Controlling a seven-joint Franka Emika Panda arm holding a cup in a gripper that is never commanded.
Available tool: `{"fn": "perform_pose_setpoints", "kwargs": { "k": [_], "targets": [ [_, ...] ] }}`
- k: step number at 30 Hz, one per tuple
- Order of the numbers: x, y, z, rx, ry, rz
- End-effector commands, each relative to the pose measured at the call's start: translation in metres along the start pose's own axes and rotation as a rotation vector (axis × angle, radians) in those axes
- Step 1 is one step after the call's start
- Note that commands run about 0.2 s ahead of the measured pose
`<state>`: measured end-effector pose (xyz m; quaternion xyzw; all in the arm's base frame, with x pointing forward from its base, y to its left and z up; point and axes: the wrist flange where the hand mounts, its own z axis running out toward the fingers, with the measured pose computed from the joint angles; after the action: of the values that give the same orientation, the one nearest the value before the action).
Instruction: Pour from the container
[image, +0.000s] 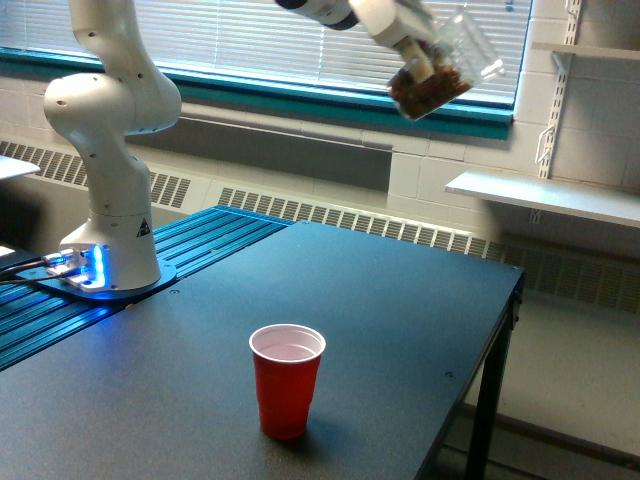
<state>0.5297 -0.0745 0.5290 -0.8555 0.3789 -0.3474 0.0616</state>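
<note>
Your gripper (425, 62) high at top of exterior view, jaws pinching container (440, 68), tilted, brown contents low. Red cup (287, 380) stands on table (400, 300) well below, toward view's left. You need container mouth above red cup before tipping.

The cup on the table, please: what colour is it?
Red outside, white inside; exterior view.

No words, brands or numbers can be read. The only sign is a small black triangular mark on the white robot base (112, 240), near the counter's (400, 300) far-left corner, and whatever it shows is too small to make out.
</note>
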Motion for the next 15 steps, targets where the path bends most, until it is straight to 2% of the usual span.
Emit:
{"fn": "perform_pose_setpoints", "kwargs": {
  "k": [1,15],
  "targets": [
    [0.009,0.026,-0.008,-0.017,0.046,0.027],
    [0.006,0.090,0.010,-0.117,0.043,0.098]
  ]
}}
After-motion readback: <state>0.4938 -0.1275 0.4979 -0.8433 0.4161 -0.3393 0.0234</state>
